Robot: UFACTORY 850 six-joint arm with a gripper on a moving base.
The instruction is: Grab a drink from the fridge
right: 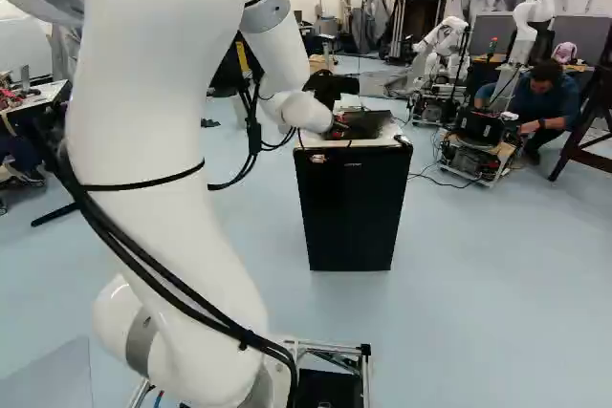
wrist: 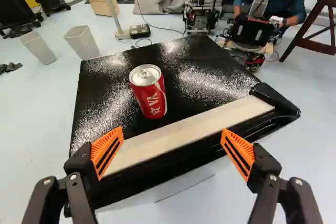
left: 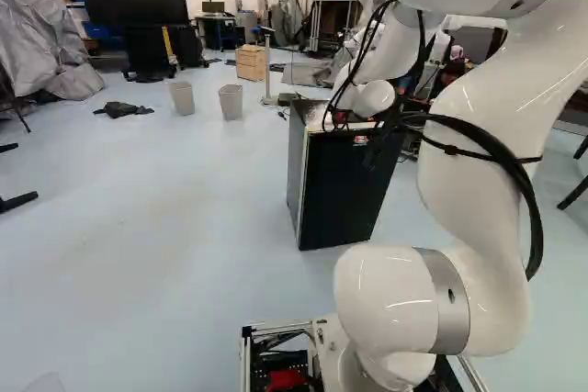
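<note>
Over the fridge (right: 352,205) and facing the red can (wrist: 148,95)!
Into the approach, by the look of it: gripper (wrist: 172,129) spread wide, nothing in its hold, with the can just ahead, upright on top of the fridge rather than inside. Next, probably: ease forward and down, straddle those smooth, round sides, bring the slotted orange pads (wrist: 104,142) level with the can's body, then squeeze gently on what looks like thin metal. And what a stage: glossy black top (wrist: 194,72), white glare in grainy speckles, a straight, matt, pale strip (wrist: 186,132) along the near edge!
</note>
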